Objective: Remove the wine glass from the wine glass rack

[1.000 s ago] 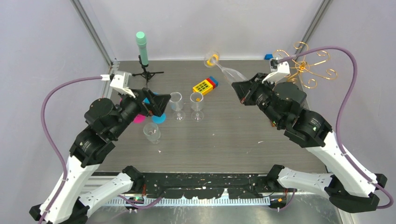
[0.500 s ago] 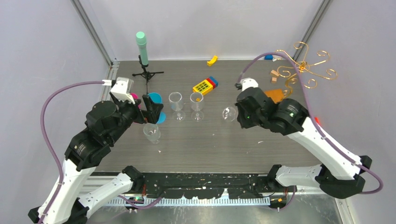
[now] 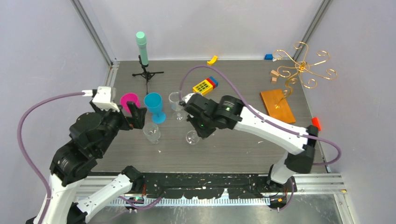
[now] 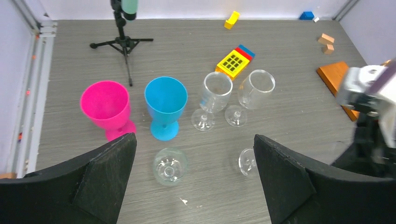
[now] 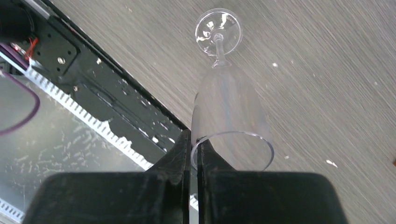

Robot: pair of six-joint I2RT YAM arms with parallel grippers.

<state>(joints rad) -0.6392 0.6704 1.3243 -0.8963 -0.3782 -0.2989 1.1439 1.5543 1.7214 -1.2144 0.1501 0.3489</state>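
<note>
The wine glass rack [image 3: 303, 67] is a gold wire stand on an orange-brown wooden base [image 3: 278, 105] at the back right; no glass hangs on it. My right gripper [image 3: 195, 125] is shut on the rim of a clear wine glass [image 5: 229, 107]. It holds the glass upright at mid-table, foot [image 3: 192, 137] at or just above the surface. In the right wrist view the gripper [image 5: 194, 149] pinches the rim and the foot [image 5: 218, 32] points away. My left gripper [image 4: 194, 179] is open and empty, above a clear glass [image 4: 170, 165], and shows from above [image 3: 134, 116].
A pink cup [image 3: 129, 100], a blue cup [image 3: 154, 105] and three standing clear glasses [image 4: 215, 93] [image 4: 254, 86] crowd the left-middle. A microphone stand [image 3: 142, 46], a yellow toy [image 3: 204, 86], wooden blocks [image 3: 273, 74] and a red piece [image 3: 316, 122] lie around.
My right arm carried the wine glass from beside the rack leftward across the table and lowered it near the other glasses. My left arm drew back to the left.
</note>
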